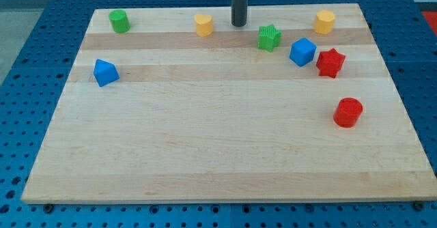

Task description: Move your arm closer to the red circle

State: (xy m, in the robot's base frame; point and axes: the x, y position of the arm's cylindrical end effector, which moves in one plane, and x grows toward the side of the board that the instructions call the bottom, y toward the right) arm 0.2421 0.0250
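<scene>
The red circle (348, 112) is a short red cylinder on the wooden board (205, 153) at the view's right, below the middle. My tip (238, 24) is at the view's top centre, between the yellow heart-shaped block (203, 24) and the green star (269, 37). The tip is far from the red circle, up and to its left, and touches no block.
A red star (330, 62) and a blue cube (302, 52) lie above the red circle. A yellow hexagon (325, 22) sits at the top right. A green cylinder (119, 21) sits at the top left, and a blue triangular block (105, 72) at the left.
</scene>
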